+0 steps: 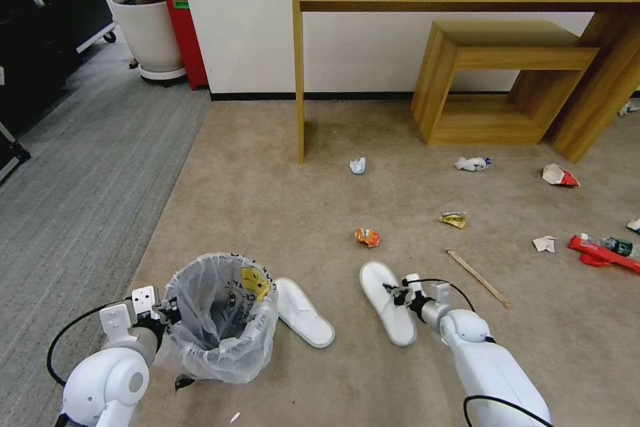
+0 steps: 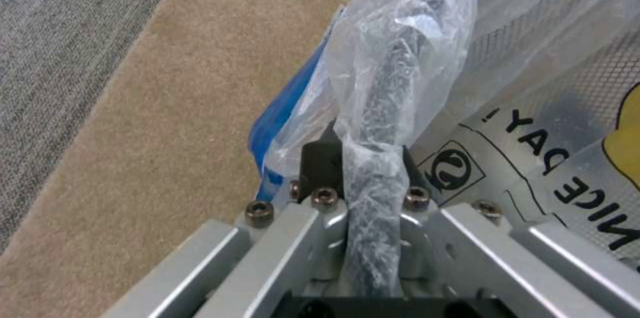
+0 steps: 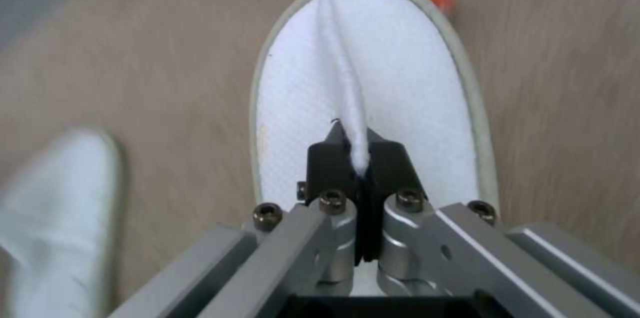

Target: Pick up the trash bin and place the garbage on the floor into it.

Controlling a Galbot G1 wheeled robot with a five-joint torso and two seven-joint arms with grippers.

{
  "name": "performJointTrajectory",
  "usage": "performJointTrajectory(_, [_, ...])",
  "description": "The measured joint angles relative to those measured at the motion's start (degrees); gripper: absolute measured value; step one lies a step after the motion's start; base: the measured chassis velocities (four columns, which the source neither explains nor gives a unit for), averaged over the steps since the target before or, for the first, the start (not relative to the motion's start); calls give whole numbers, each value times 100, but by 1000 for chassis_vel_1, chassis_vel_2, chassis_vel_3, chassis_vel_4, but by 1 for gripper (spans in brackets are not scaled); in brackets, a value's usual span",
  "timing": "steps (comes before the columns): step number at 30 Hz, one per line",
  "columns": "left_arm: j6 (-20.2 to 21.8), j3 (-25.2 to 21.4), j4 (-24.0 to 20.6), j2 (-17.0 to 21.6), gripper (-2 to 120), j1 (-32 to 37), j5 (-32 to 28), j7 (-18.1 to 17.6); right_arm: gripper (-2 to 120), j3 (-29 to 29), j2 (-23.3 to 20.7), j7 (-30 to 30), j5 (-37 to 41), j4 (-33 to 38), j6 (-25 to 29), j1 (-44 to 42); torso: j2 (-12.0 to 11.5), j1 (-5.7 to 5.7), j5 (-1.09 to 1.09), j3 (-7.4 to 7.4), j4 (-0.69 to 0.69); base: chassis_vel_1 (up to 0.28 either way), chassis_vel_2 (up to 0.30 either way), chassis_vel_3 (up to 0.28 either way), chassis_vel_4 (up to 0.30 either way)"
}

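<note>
On beige floor [image 1: 280, 167], left gripper [image 2: 363, 158] clamped on trash bin [image 1: 220, 320] rim, right gripper [image 3: 359, 158] pinching slipper [image 3: 373, 83].

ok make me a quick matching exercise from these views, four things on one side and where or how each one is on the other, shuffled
Things:
1. trash bin
2. slipper with the pinched fabric
3. wooden stick
4. other slipper

States:
A. lying flat on the carpet just beside the bin
B. rim and bag clamped by the left end effector
C. lying loose on the carpet to the right of the right arm
D. upper fabric gripped by the right end effector

Pairs: 1-B, 2-D, 3-C, 4-A
</note>
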Motion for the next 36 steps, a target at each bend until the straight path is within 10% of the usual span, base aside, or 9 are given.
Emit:
performJointTrajectory(19, [78,108,-451,55,1,167,-17,18,0,23,-1380,-929,2252,4590,755,-1169,1,-1,0,-1,1,0,0,0,0])
performJointTrajectory(36, [271,145,-1195,64,1,440,-278,-34,0,-1676,-1488,-1157,2866,4452,1356,-72,0,0,0,0,1,0,0,0,0])
